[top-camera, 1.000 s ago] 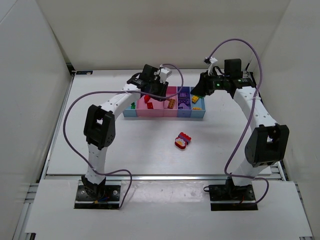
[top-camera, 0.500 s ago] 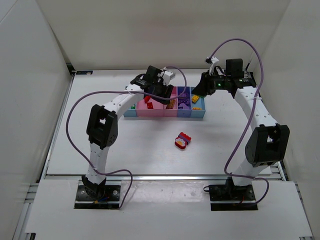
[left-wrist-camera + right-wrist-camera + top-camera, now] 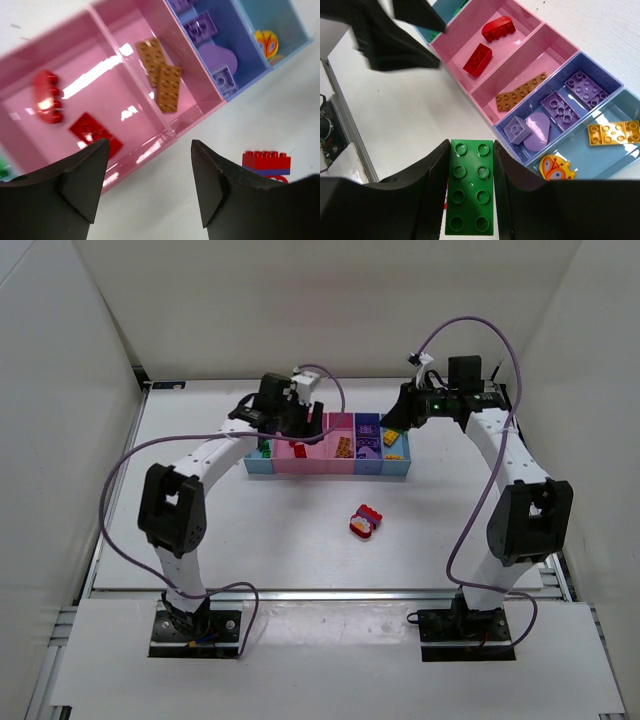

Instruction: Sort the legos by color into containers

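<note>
The row of bins (image 3: 330, 466) lies at the table's middle back. My right gripper (image 3: 471, 165) is shut on a green brick (image 3: 471, 187) and holds it above the table in front of the bins; from above the gripper (image 3: 398, 422) is over the row's right end. My left gripper (image 3: 150, 165) is open and empty over the wide pink bin's front edge (image 3: 145, 150); from above it (image 3: 300, 428) is over the row's left part. Red bricks (image 3: 485, 45) lie in the wide pink bin, orange bricks (image 3: 162, 75) in the narrow pink one, purple bricks (image 3: 565, 102) in the darker blue one, yellow pieces (image 3: 612, 132) in the right light blue one.
A stack of red bricks with a purple layer (image 3: 366, 521) sits on the table in front of the bins; it also shows in the left wrist view (image 3: 266, 162). Green bricks (image 3: 266, 450) lie in the leftmost light blue bin. White walls enclose the table.
My left arm has moved a little left, its gripper now over the row's left part. My right gripper has shifted slightly, still holding the green brick.
</note>
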`<action>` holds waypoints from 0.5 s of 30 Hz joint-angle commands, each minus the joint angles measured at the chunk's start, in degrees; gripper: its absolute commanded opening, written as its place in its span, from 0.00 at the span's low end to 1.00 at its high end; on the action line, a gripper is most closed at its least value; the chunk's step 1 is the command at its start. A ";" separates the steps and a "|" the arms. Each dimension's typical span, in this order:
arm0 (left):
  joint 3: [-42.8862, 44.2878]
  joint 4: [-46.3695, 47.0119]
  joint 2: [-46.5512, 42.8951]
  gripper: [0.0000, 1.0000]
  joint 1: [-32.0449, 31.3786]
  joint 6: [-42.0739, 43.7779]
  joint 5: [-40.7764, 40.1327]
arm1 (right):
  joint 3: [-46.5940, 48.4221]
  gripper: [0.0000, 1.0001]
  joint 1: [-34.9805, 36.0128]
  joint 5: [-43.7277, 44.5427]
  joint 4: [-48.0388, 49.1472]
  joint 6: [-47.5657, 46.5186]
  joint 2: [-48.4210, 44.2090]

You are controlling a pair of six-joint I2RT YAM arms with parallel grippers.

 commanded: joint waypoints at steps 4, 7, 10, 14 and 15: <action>-8.28 7.99 -15.55 0.79 6.03 -3.43 -4.27 | 6.53 0.00 3.47 -2.91 3.60 -0.03 4.45; -10.48 5.89 -18.79 0.85 8.32 -3.78 -7.52 | 10.48 0.00 7.50 -3.79 3.87 -0.38 6.99; -13.20 5.27 -22.48 0.99 10.87 -3.96 -10.25 | 13.30 0.00 10.33 -4.23 4.04 -0.82 10.42; -15.32 3.17 -25.48 0.99 14.38 -3.87 -12.62 | 18.56 0.00 15.07 -4.41 6.32 0.58 14.56; -15.67 2.90 -26.01 0.99 14.91 -3.87 -13.24 | 19.36 0.00 16.65 -4.58 6.85 1.20 15.35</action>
